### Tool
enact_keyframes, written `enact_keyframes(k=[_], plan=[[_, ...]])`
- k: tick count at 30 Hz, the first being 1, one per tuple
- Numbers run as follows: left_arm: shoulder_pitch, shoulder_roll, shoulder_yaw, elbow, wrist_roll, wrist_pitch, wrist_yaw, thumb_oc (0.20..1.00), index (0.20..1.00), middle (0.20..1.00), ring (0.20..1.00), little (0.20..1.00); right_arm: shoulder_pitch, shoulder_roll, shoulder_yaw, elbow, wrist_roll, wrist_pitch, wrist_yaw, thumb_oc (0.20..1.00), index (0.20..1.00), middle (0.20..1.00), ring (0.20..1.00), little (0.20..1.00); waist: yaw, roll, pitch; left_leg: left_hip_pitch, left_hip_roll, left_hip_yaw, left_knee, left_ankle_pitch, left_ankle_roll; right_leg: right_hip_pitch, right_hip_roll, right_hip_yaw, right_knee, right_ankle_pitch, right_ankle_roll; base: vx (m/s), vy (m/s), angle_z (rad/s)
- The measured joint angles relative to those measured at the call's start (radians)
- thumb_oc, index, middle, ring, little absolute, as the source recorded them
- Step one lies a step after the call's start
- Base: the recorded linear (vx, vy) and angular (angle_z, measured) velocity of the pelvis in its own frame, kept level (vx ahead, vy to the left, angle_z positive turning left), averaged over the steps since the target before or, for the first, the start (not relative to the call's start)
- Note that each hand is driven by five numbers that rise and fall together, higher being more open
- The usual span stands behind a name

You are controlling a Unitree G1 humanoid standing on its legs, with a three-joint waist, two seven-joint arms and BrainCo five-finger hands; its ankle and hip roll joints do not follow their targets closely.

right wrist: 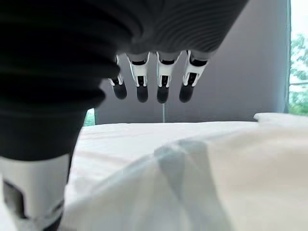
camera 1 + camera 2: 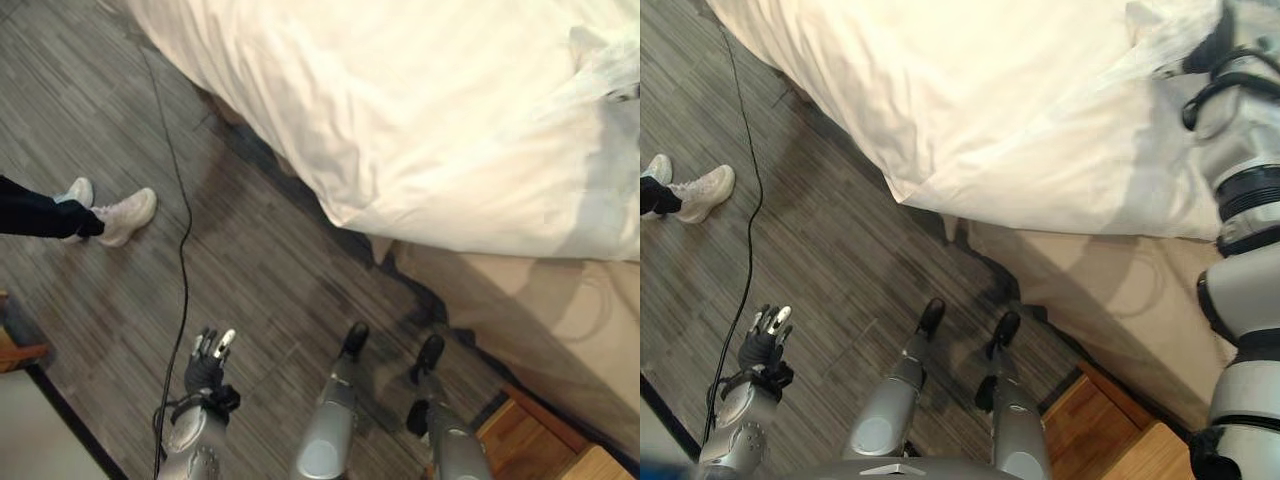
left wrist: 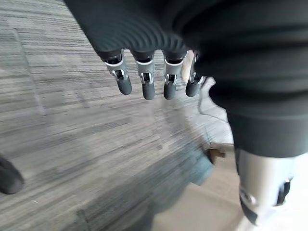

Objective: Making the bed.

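Upper right of frame: my right hand (image 2: 1225, 45), fingers relaxed, nothing held, over the white duvet (image 2: 400, 110); nearer than my slack left hand (image 2: 208, 360), lower left above wood floor (image 2: 110, 300).

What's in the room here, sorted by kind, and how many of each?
Beds with a white duvet: 1
Robot hands, left hand over the floor and right hand above the duvet: 2
Person's white shoes: 2
Wooden furniture pieces near the bed's corner: 1
Total: 6
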Motion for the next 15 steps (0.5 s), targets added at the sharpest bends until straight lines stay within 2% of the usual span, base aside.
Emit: enact_keyframes(k=[2,4,5,6,7,8,9,10,15], plan=[[-0.001,0.007,-0.004,-0.012,0.000,-0.004,-0.002,1.000,1.000,1.000,1.000,1.000,-0.027,-0.014,0.008,0.013,-0.001,-0.001,-0.012,1.000,1.000,1.000,1.000,1.000,-0.002,0.002,0.000,-0.029,0.002,0.034,0.001,0.002,0.003,-0.036,0.001,0.016,0.000,0.008,-0.006,-0.05,0.044,-0.17],[-0.076,0.027,-0.049,0.070,0.009,-0.019,0.020,1.000,1.000,1.000,1.000,1.000,-0.086,0.023,0.059,0.030,0.001,0.012,-0.044,1.000,1.000,1.000,1.000,1.000,-0.033,0.014,-0.002,-0.073,0.003,0.064,0.002,0.010,0.007,-0.084,0.000,0.025,0.000,0.025,-0.008,-0.07,0.036,-0.20],[-0.172,0.041,-0.083,0.160,0.020,-0.015,0.012,1.000,1.000,1.000,1.000,1.000,-0.113,0.059,0.050,0.035,0.001,0.007,-0.057,1.000,1.000,1.000,1.000,1.000,-0.028,0.021,0.001,-0.111,0.003,0.091,0.000,0.016,0.012,-0.134,-0.001,0.049,0.001,0.033,-0.006,-0.11,-0.005,-0.35],[-0.209,0.032,-0.082,0.179,0.020,-0.020,0.008,1.000,1.000,1.000,1.000,1.000,-0.143,0.069,0.064,0.059,0.001,-0.001,-0.070,1.000,1.000,1.000,1.000,1.000,-0.024,0.021,0.001,-0.139,0.002,0.105,0.000,0.017,0.012,-0.168,-0.001,0.059,0.001,0.039,-0.002,-0.08,-0.028,-0.44],[-0.229,0.025,-0.080,0.170,0.019,-0.020,-0.001,1.000,1.000,1.000,1.000,1.000,-0.176,0.081,0.068,0.085,0.005,-0.004,-0.077,0.918,0.918,0.918,0.918,0.918,-0.021,0.021,0.002,-0.167,0.000,0.117,-0.001,0.025,0.012,-0.203,-0.001,0.074,0.001,0.051,0.000,-0.05,-0.023,-0.28],[-0.237,0.015,-0.076,0.163,0.018,-0.025,-0.007,1.000,1.000,1.000,1.000,1.000,-0.199,0.080,0.084,0.114,0.010,-0.010,-0.084,0.567,0.567,0.567,0.567,0.567,-0.023,0.023,0.001,-0.192,-0.001,0.122,0.000,0.031,0.009,-0.228,-0.003,0.079,0.001,0.056,0.002,-0.03,0.010,-0.19],[-0.237,0.006,-0.077,0.162,0.018,-0.025,-0.012,1.000,1.000,1.000,1.000,1.000,-0.218,0.078,0.099,0.130,0.017,-0.014,-0.085,0.426,0.426,0.426,0.426,0.426,-0.025,0.026,0.002,-0.210,-0.001,0.125,0.000,0.033,0.010,-0.249,-0.002,0.081,0.001,0.066,-0.008,-0.04,0.013,-0.07],[-0.238,-0.004,-0.081,0.165,0.018,-0.015,-0.015,1.000,1.000,1.000,1.000,1.000,-0.225,0.077,0.099,0.140,0.017,-0.015,-0.085,0.200,0.200,0.200,0.200,0.200,-0.024,0.028,0.004,-0.211,0.001,0.126,-0.001,0.034,0.010,-0.251,0.000,0.081,0.001,0.071,-0.013,-0.10,0.106,-0.05],[-0.235,-0.006,-0.084,0.228,0.011,-0.009,-0.037,1.000,1.000,1.000,1.000,1.000,-0.223,0.086,0.104,0.116,0.022,-0.035,-0.071,0.200,0.200,0.200,0.200,0.200,-0.024,0.026,0.004,-0.207,0.001,0.183,-0.002,0.033,0.011,-0.268,0.000,0.135,0.001,0.083,-0.001,-0.04,0.082,-0.15]])
